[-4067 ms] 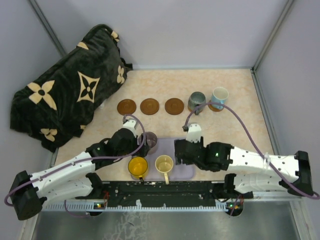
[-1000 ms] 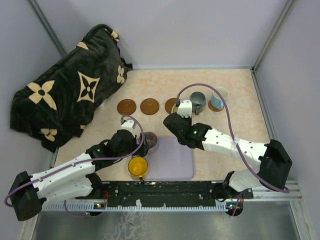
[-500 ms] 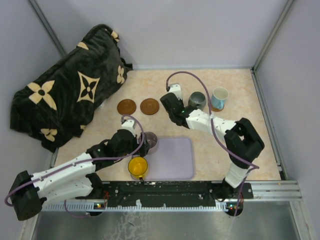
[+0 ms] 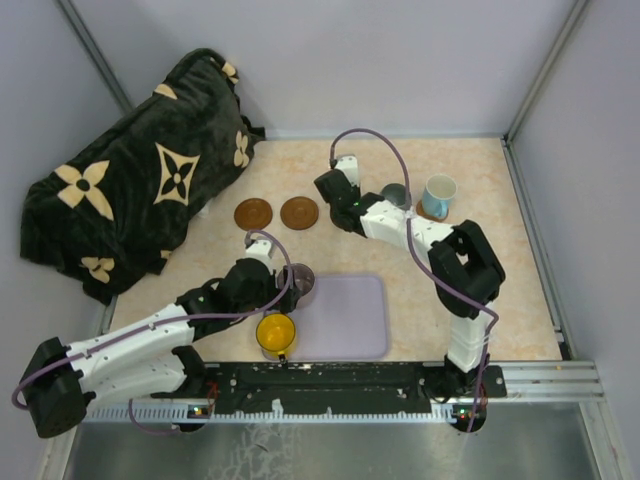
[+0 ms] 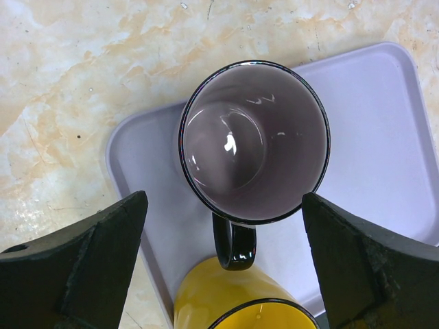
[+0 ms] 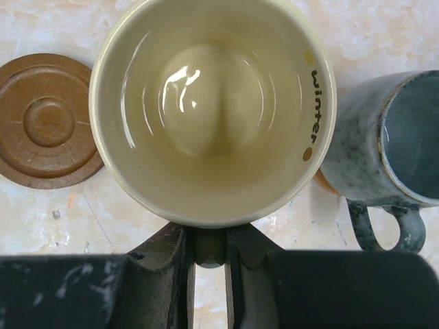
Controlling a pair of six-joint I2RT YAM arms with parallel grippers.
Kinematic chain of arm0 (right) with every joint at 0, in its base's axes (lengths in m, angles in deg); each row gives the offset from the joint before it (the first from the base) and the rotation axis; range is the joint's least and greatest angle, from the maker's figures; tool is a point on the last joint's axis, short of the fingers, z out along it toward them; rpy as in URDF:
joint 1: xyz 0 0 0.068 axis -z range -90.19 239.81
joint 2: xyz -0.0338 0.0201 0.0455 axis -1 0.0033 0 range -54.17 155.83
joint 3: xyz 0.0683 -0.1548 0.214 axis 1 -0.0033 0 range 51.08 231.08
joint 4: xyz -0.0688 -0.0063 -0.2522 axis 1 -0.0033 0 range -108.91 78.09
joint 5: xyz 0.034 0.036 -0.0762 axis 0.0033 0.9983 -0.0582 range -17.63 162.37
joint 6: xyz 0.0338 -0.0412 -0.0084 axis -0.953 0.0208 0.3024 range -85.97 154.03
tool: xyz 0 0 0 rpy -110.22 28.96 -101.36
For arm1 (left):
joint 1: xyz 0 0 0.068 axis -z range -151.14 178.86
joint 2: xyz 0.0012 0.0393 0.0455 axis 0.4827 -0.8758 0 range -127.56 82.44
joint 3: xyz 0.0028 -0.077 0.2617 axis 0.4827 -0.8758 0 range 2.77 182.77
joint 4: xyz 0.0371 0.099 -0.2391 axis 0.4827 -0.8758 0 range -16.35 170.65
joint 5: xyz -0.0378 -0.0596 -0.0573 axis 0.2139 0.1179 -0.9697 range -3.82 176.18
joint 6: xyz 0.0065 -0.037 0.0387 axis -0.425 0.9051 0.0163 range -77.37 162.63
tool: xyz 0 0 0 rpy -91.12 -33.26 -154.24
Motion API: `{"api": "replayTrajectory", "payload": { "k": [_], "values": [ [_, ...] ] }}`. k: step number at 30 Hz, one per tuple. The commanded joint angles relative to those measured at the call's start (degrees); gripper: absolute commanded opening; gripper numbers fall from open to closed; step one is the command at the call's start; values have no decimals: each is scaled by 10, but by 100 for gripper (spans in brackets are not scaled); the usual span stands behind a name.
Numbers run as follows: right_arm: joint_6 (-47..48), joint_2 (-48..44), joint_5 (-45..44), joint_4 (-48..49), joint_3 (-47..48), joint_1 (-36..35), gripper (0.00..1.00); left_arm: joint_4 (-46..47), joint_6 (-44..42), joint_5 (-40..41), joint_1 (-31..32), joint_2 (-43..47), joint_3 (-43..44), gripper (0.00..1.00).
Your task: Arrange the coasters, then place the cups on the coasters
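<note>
Right tool (image 6: 209, 248) clasping cream cup (image 6: 212, 110), beige tabletop (image 4: 300, 170) (marbled), grey walls (image 4: 400, 60)

White arms (image 4: 130, 350), blk joints (image 4: 470, 270), purple cables (image 4: 375, 135), blk tools (image 5: 223, 233).

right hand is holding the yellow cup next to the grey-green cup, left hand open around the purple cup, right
No: the right hand holds the cream cup, not a yellow one; the right wrist view shows it. The rest stands: it is next to the grey-green cup, and the left hand is open around the purple cup.
</note>
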Motion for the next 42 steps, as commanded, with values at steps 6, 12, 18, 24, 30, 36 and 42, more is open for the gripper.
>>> {"api": "replayTrajectory", "payload": {
  "k": [6, 12, 18, 24, 30, 36, 42],
  "values": [
    [-36, 10, -14, -7, 60, 5, 0, 4, -8, 2, -3, -2, 15, 100],
    [-44, 15, 2, -10, 59, 14, 0, 4, -8, 2, -2, -3, 15, 100],
    [-47, 18, 8, -8, 57, 19, 0, 5, -9, 4, -2, -8, 16, 100],
    [-51, 21, 11, -2, 52, 23, 0, 6, -8, 3, -2, -12, 17, 100],
    [-54, 23, 14, 1, 49, 27, 0, 6, -8, 3, -2, -13, 17, 100],
    [-59, 31, 19, -1, 53, 28, 0, 6, -8, 3, -2, -15, 17, 100],
    [-66, 38, 23, -7, 58, 29, 0, 5, -8, 5, -2, -16, 17, 100]
  ]
}}
